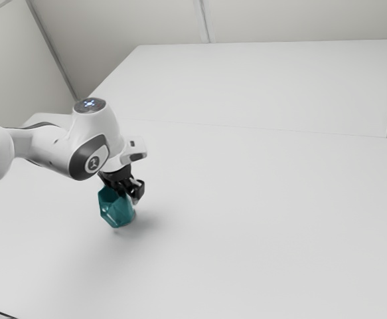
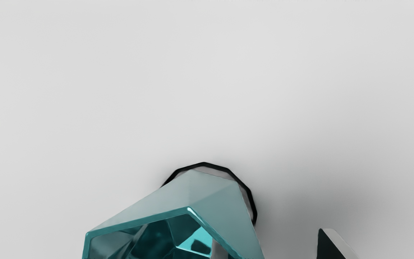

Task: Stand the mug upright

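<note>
Spreading across most of the exterior view, the pale counter lies under everything, with a second white surface past a thin seam and a wall behind that. The arm comes in from the exterior view's left, roughly level along its forearm, then bends down at the wrist, so the hand hangs low over the counter, pointing mostly downward. Below it the black claw is down at the mug, partly overlapping it from that side. The claw looks spread and released: in the wrist view one finger stands apart from the mug's outer wall, with bare counter between them. Where the other finger is, I cannot tell.

The teal, faceted mug is right by the claw, near the middle of the exterior view's left half. It looks tilted, its mouth toward the exterior view's left. The wrist view looks partly into the mouth, past which the dark-rimmed base shows. Whether the base sits flat, I cannot tell. A soft shadow falls beside the mug.
</note>
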{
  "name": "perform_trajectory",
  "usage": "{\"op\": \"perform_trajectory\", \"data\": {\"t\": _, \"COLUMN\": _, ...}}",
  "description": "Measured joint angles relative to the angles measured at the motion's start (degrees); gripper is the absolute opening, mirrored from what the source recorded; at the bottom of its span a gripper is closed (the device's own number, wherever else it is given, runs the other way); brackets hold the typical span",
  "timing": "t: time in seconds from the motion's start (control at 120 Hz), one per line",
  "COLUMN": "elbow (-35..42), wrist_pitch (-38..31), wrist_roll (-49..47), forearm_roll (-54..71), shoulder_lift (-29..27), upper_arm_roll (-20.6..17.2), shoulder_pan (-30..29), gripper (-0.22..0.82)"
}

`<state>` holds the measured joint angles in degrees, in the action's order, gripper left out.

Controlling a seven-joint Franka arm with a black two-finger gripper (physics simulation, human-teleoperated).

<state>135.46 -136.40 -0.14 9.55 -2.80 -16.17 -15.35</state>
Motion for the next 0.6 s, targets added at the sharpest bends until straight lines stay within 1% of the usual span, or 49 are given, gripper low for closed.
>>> {"op": "perform_trajectory", "data": {"t": 0.108, "elbow": -0.3, "wrist_pitch": 0.0, "wrist_roll": -0.9, "forearm_roll": -0.2, "shoulder_lift": -1.5, "upper_arm_roll": -0.2, "shoulder_pan": 0.3, "gripper": 0.36}}
{"op": "perform_trajectory", "data": {"t": 0.167, "elbow": -1.1, "wrist_pitch": 0.6, "wrist_roll": -1.2, "forearm_roll": -0.4, "shoulder_lift": -2.6, "upper_arm_roll": -0.3, "shoulder_pan": 0.2, "gripper": 0.42}}
{"op": "perform_trajectory", "data": {"t": 0.233, "elbow": -3.7, "wrist_pitch": 2.8, "wrist_roll": -1.6, "forearm_roll": -1.6, "shoulder_lift": -3.4, "upper_arm_roll": -0.4, "shoulder_pan": 0.2, "gripper": 0.47}}
{"op": "perform_trajectory", "data": {"t": 0.392, "elbow": -13.2, "wrist_pitch": 13.0, "wrist_roll": -2.3, "forearm_roll": -6.3, "shoulder_lift": -3.9, "upper_arm_roll": -0.4, "shoulder_pan": 0.2, "gripper": 0.54}}
{"op": "perform_trajectory", "data": {"t": 0.6, "elbow": -25.9, "wrist_pitch": 28.0, "wrist_roll": -2.9, "forearm_roll": -9.0, "shoulder_lift": -3.5, "upper_arm_roll": -0.4, "shoulder_pan": 0.2, "gripper": 0.58}}
